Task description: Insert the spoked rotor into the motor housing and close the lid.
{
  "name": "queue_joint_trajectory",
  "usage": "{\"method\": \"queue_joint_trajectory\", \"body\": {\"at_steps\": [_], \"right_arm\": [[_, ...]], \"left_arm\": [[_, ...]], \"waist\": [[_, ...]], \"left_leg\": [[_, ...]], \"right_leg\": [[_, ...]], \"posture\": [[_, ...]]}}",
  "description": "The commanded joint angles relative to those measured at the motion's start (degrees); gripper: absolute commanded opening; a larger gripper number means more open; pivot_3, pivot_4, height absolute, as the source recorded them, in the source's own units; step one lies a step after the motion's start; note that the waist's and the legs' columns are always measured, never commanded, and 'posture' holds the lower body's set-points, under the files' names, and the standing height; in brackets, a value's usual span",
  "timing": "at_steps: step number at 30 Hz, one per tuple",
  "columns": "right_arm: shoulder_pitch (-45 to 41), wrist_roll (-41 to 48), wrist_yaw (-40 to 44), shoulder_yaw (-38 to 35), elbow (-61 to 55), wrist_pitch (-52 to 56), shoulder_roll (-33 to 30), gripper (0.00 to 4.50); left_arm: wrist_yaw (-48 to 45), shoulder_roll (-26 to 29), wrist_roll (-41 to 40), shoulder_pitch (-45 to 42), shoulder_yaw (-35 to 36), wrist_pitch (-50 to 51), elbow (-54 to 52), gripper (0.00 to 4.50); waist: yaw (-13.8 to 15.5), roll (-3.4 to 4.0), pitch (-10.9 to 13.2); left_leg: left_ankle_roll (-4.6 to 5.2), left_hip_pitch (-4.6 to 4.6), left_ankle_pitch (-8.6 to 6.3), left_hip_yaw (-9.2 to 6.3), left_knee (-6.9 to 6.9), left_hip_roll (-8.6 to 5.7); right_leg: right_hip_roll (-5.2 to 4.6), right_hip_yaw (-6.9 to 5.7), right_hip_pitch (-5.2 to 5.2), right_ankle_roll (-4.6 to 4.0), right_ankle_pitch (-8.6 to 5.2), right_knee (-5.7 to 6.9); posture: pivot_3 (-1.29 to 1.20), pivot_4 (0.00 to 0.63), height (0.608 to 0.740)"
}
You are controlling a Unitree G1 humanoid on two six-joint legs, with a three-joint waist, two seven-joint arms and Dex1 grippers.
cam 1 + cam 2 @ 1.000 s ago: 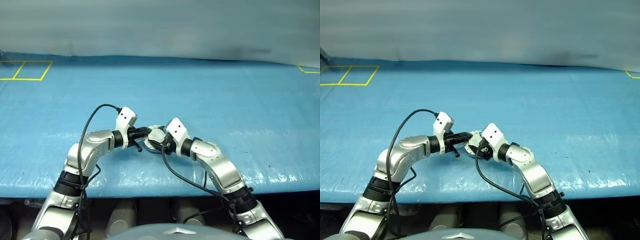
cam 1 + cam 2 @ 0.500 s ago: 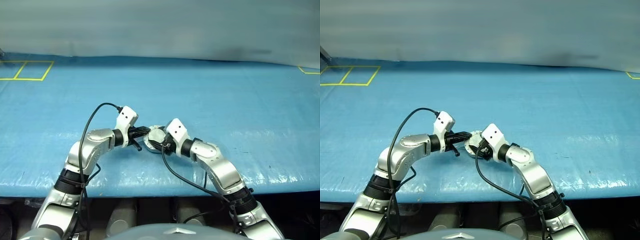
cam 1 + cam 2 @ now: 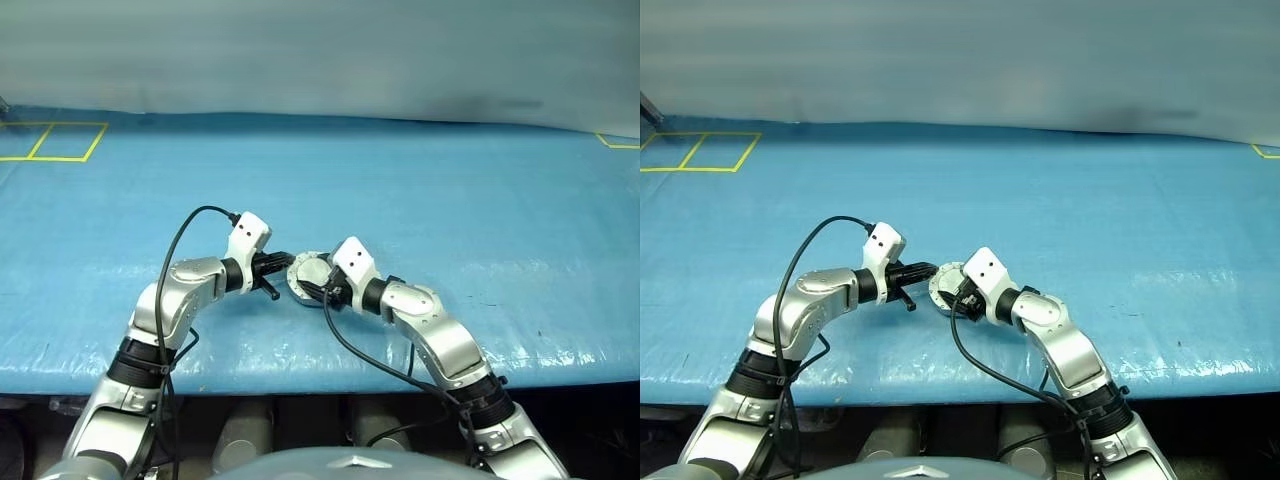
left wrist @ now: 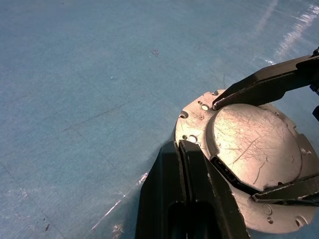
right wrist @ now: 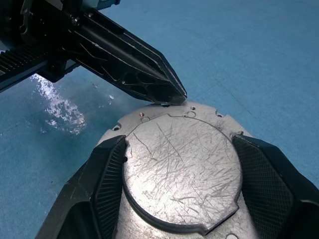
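Item: motor housing (image 5: 182,169), lid (image 4: 251,144) closed over it, scratched grey face showing; lower centre of the head views, above the blue table cover (image 3: 450,200). Held by: right gripper (image 5: 182,174), fingers spread wide on opposite rim edges. Left gripper (image 4: 180,145): pinched shut, empty, tips touching the flange from the picture's left. Both wrists angle inward and slightly down. Spoked rotor: cannot tell, presumably inside.

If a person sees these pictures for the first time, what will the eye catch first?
Probably the two arms meeting at the middle of the blue table. There the right claw clamps a scratched silver-grey motor housing, lid closed, on both sides. The left claw, shut, touches the housing's rim with its tip.
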Motion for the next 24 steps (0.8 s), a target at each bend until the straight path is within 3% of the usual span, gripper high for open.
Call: {"method": "queue_joint_trajectory", "body": {"at_steps": [1, 5, 13, 24], "right_arm": [[1.08, -0.17, 0.16, 0.63, 0.18, 0.72, -0.21, 3.04], [1.27, -0.18, 0.05, 0.49, 0.04, 0.67, -0.16, 3.04], [1.48, -0.14, -0.18, 0.21, -0.23, 0.8, -0.16, 3.04], [1.23, -0.13, -0.15, 0.28, -0.25, 0.95, -0.11, 3.04]], "left_arm": [[-3.56, -0.53, -0.52, 0.48, -2.7, -1.22, -0.79, 0.0], [-6.1, 0.04, 0.98, 0.34, -4.76, -4.7, -2.07, 0.0], [-1.68, -2.99, 2.83, -2.02, 0.28, -8.94, 0.18, 0.0], [-1.62, -2.64, 4.72, -1.47, -1.8, -7.7, 1.53, 0.0]], "waist": [[0.03, 0.0, 0.0], [0.0, 0.0, 0.0], [0.07, 0.0, 0.02], [-0.24, 0.0, 0.03]], "left_leg": [[0.0, -0.01, 0.0, 0.0, 0.0, 0.0], [0.0, -0.02, 0.0, 0.0, -0.02, 0.0], [0.0, -0.05, 0.0, 0.0, 0.02, 0.0], [0.0, -0.06, 0.0, 0.01, -0.01, 0.0]], "right_leg": [[0.0, 0.0, 0.0, 0.0, 0.0, 0.0], [0.0, 0.0, -0.04, 0.0, 0.0, 0.0], [0.0, -0.01, -0.06, 0.0, 0.0, 0.03], [0.0, 0.0, -0.08, 0.0, 0.0, 0.01]], "posture": [[0.0, 0.15, 0.74], [0.0, 0.15, 0.74], [0.0, 0.15, 0.74], [0.0, 0.15, 0.74]]}}
